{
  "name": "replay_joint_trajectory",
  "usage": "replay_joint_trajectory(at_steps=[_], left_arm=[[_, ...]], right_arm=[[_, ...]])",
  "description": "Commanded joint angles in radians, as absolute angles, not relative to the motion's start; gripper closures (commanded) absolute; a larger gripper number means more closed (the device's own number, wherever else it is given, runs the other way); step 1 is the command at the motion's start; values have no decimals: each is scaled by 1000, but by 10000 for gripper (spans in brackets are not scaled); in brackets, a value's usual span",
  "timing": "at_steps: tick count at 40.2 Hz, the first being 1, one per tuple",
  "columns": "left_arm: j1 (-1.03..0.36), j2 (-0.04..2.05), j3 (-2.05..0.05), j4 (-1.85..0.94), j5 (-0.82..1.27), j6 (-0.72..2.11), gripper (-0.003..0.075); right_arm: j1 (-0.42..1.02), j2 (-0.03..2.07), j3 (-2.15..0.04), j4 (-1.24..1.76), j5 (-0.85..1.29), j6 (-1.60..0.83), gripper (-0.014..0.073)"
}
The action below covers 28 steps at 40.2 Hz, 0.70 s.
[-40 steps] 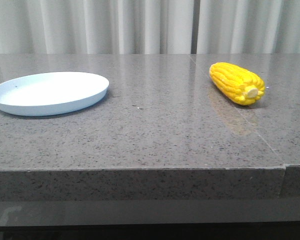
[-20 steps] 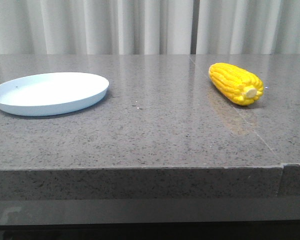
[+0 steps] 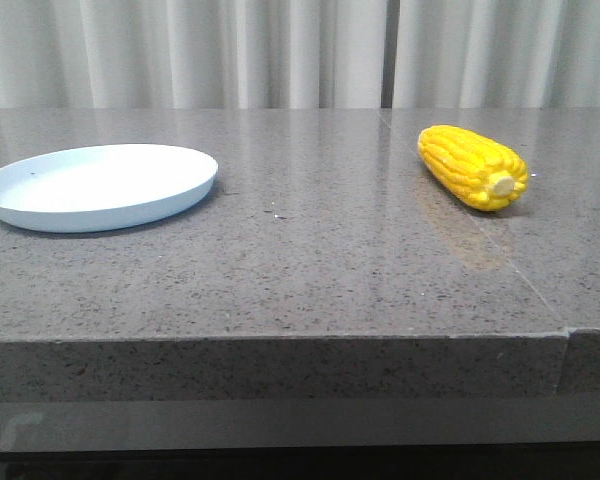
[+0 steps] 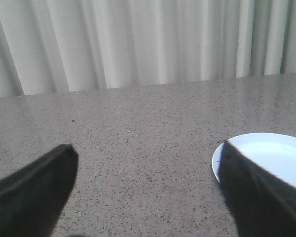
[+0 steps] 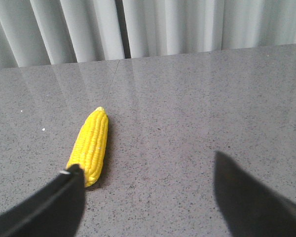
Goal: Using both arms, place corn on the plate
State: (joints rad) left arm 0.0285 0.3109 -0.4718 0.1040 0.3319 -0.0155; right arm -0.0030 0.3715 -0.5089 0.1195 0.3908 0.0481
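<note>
Counted one corn point(image 3: 474, 166) at right and one plate point(image 3: 98, 186) at left, well apart. Found left gripper point(image 4: 147, 159) and right gripper point(image 5: 147, 174) spread apart, holding nothing.

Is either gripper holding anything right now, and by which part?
Nothing is held. Both the left gripper and right gripper are open; the bright yellow corn cob lies untouched on the grey table.

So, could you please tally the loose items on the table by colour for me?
Yellow: 1, the corn
Pale blue: 1, the plate
Total: 2
</note>
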Motion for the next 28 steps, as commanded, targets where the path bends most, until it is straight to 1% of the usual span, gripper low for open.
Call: replay_joint_trajectory(at_steps=[1,7,12,17,28], left_arm=[[28,325,-508,93,250,-14,54],[28,332,-508,71,252,-14,122],[28,401,-530,8,286,-14,139],[28,565,-635,-67,437,-12,139],[18,933,-865,-88,627,24,155]], right_arm=[[-6,385,-543,119,304,41,-58],[-6,385,-543,119,304,41,-55],[-6,385,-543,119,304,41,-55],[-6,385,-543,119,304,41,-55],[-6,385,-543,119,304,41,-55]])
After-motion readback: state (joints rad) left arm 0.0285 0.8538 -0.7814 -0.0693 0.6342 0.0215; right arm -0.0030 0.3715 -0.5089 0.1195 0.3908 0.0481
